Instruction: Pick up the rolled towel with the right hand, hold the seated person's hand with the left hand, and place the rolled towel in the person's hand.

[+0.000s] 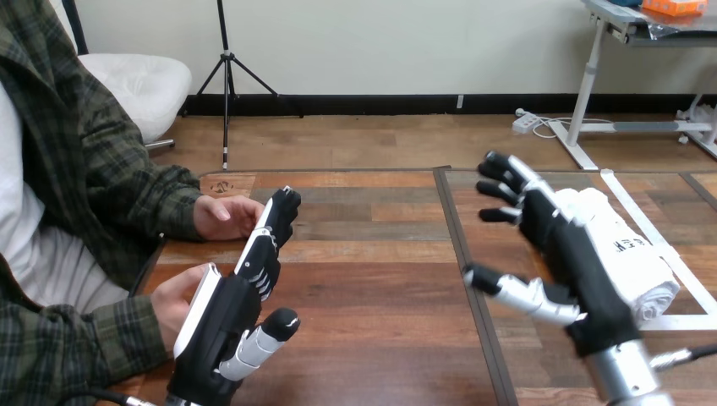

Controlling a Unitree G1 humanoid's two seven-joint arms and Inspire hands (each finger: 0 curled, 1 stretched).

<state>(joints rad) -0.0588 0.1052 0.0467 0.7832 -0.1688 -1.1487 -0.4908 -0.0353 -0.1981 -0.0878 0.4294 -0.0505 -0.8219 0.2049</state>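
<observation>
Wooden table (372, 279) at right bearing rolled towel (634, 254), ungrasped behind open right hand (582, 269); left hand (227, 323) open too, beside person's hands (221, 218), holding neither. Seemingly no step done yet.

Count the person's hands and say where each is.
2. The person's farther hand rests on the table by the fingertips of the left hand; the person's nearer hand is partly hidden behind its back.

The robot's left hand (221, 326) is black, with a white shell along its back and white-banded jointed fingers. Its right hand (582, 269) shows a black palm, black fingertips and a silver-white thumb above a silver forearm (626, 381).
</observation>
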